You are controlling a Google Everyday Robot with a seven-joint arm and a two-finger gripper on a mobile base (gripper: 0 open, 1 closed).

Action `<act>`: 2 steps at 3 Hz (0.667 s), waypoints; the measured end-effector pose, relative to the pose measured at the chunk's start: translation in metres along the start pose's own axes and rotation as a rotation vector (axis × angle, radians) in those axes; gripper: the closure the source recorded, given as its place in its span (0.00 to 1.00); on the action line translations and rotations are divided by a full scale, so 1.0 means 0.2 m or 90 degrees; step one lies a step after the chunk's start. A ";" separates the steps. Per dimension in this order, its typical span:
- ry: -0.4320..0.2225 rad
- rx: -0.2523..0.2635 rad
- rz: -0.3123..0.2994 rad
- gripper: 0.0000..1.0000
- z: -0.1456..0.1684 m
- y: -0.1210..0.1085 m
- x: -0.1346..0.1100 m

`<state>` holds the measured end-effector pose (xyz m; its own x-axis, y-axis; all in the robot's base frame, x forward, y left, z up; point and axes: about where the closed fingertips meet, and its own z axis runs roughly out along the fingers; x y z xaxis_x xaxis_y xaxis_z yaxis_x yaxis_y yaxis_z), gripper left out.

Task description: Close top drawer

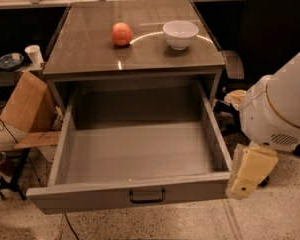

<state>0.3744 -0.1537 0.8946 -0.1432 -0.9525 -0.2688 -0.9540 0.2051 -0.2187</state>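
The top drawer (pixel 90 198) is pulled far out of the grey cabinet. It is a wide, deep grey box, empty inside, with a flat front panel and a small black bar handle (pixel 147 196) at its centre. My gripper (pixel 249 176), a cream-coloured piece below the white arm housing (pixel 280 114), hangs at the lower right. It sits right beside the drawer's front right corner, level with the front panel. Whether it touches the drawer is not visible.
The cabinet top (pixel 85 54) carries an orange-red ball (pixel 121 34) and a white bowl (pixel 180 34). A cardboard box (pixel 25 104) leans at the left. A paper cup (pixel 34 54) and a dish (pixel 10 60) sit on a low shelf. A black chair (pixel 275 29) stands at the back right.
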 end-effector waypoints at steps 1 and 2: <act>0.000 0.001 0.000 0.00 0.00 0.00 0.00; -0.005 0.004 -0.021 0.00 0.02 0.01 -0.02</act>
<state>0.3743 -0.1487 0.8914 -0.1101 -0.9569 -0.2686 -0.9566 0.1754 -0.2326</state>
